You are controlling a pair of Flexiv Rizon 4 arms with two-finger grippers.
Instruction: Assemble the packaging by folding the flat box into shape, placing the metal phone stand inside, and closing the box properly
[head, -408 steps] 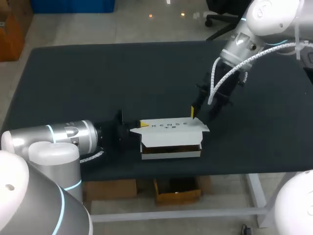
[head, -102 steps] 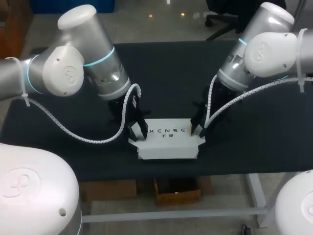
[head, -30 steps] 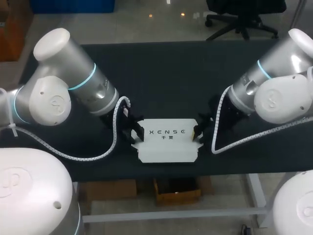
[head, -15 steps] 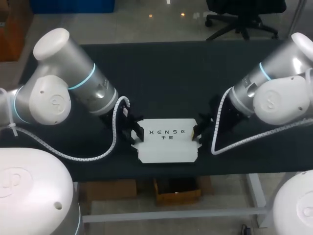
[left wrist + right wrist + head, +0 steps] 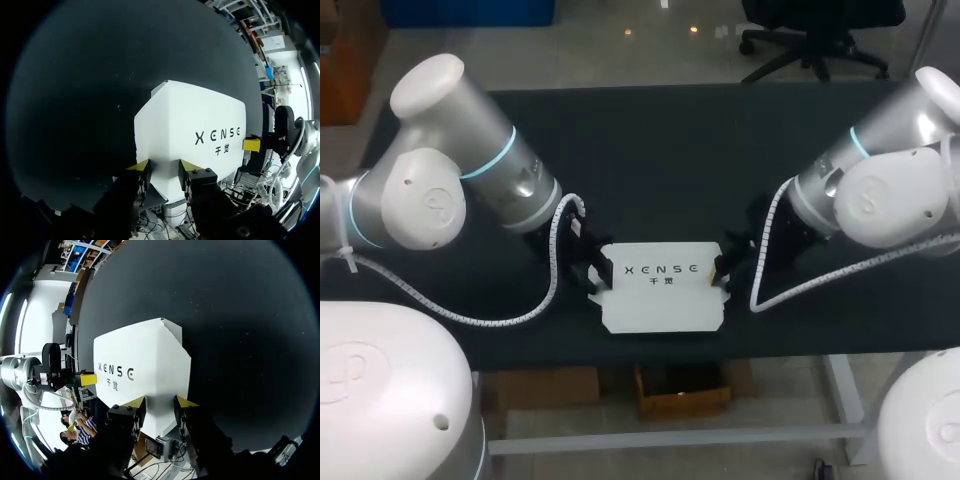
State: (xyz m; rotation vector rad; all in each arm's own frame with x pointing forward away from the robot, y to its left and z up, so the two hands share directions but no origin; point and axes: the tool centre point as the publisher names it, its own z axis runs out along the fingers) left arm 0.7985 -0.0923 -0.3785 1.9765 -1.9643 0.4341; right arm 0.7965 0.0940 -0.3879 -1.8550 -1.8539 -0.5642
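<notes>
So the big change: about a quarter minute back the box point(image 5: 662, 290) had its lid flap up and both arms were working at it, with the left arm point(image 5: 460, 180) reaching in low from the side. A few seconds ago both arms were standing over the lid, poking down at its two ends. Since then they've dropped down and swung outward, and over the last second basically nothing has moved.

Right now the box sits flat and shut, print side up, directly between the two sets of jaws. The left jaws are at its left end and the right jaws at its right end. Both sets are part shut, gripping the ends of the box. In the left wrist view the fingertips point(image 5: 138, 166) sit at the near edge of the box with white card showing in the gap, and the fingertips point(image 5: 134, 402) in the right wrist view look the same. I can't tell if they're actually pushing on the ends.

My read is the lid is down and this is the last bit of squaring up or tucking the ends. The stand isn't visible, so it's presumably inside, but I can't confirm that.

The counter point(image 5: 660, 150) is plain dark cloth. The box is close to its front edge, with plenty of dark surface ahead of both jaws.
</notes>
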